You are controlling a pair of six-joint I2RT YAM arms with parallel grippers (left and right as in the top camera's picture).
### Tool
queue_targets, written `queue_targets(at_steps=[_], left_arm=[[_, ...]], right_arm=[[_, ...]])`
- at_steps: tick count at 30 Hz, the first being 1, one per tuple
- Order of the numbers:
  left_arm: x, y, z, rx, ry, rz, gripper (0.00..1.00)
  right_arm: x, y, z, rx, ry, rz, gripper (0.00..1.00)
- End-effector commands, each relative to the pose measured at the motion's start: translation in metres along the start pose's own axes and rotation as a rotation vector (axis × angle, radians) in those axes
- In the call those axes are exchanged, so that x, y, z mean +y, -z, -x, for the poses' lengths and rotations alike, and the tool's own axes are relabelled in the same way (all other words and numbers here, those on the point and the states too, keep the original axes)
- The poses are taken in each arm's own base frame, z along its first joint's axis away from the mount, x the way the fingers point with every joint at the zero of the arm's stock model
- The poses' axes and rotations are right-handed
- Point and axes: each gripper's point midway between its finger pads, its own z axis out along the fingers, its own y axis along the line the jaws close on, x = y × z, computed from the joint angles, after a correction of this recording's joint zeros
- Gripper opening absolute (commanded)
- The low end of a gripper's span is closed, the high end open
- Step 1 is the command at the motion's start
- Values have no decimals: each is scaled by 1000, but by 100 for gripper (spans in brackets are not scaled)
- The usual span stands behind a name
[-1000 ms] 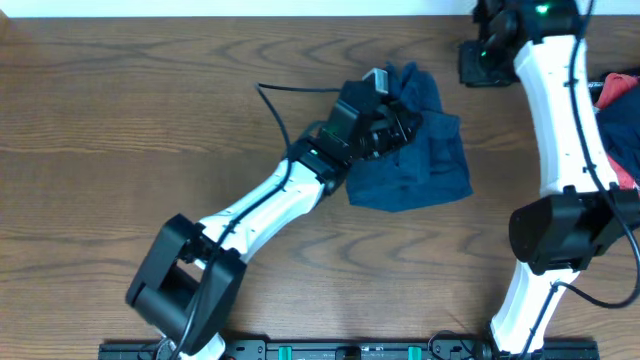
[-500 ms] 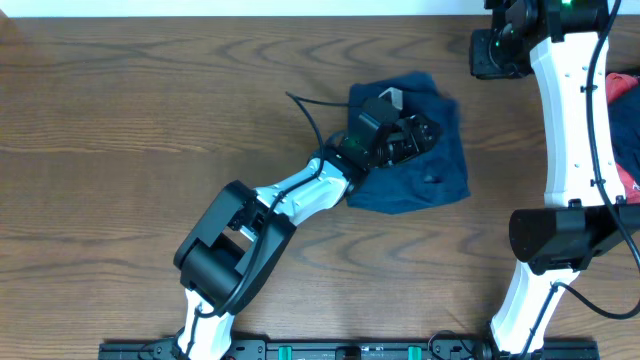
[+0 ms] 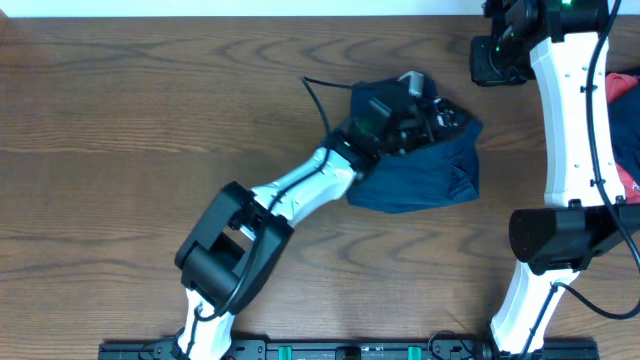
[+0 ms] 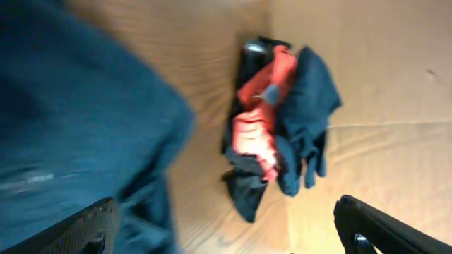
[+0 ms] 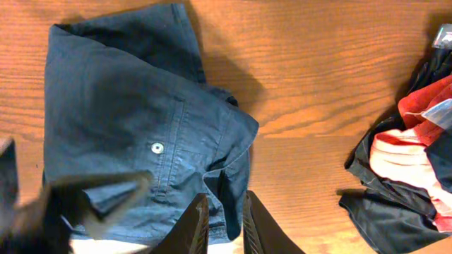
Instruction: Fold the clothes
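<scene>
Overhead view: a pair of dark navy shorts [image 3: 425,170] lies bunched in a rough rectangle on the brown wooden tabletop [image 3: 150,120], right of centre and towards the far edge. The left arm reaches diagonally across to it, and the left end effector [image 3: 425,110] sits over the upper edge of the fabric. The right end effector [image 3: 495,60] hangs near the far right corner, well apart from the shorts. A pile of red and dark clothes [image 3: 622,110] lies at the right edge.

Left wrist view: blurred navy cloth [image 4: 63,113] fills the left side. The two dark fingers [image 4: 88,229] show at the bottom corners, set wide apart. Beyond them the red, black and navy pile [image 4: 272,134] rests on the wood.

Right wrist view: the shorts [image 5: 120,106] lie doubled over, with visible seams, a stitched pocket panel and a small pale button [image 5: 157,147]. One edge curls up at the right. The right end effector's fingers [image 5: 200,222] stand almost together, holding nothing. A blurred grey shape crosses the lower left corner.
</scene>
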Motion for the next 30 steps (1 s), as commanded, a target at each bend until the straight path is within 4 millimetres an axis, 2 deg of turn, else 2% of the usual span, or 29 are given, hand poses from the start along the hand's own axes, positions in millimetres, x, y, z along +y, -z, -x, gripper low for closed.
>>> queue_targets(at_steps=[1,6,8,13,17,19,21,24,26,30], left_arm=[[18,24,30,27,38,5,98],[64,55,58,33,120,96,98],[78,63,61,41,131,131,98],[121,83,44,127,121,276,98],[152,109,29,213,126,379,100],[166,124,27,236,153,418,99],[176,138,29,243,177,442,98],[188,156,35,242,209,459,98],[191,163,38,248,209,446,98],[192,173,41,263,197,408,98]], right_arm=[[0,15,3,-41,2,1,17],[0,15,5,-49,1,3,19],[2,15,4,-45,2,11,21],[8,14,-10,16,-3,46,30],[14,10,-29,101,-20,87,33],[19,5,-39,153,-21,117,45],[21,-4,-48,201,-28,123,54],[20,-24,-63,277,-71,113,57],[23,-39,-70,313,-94,126,57],[28,-67,-81,358,-123,182,68]])
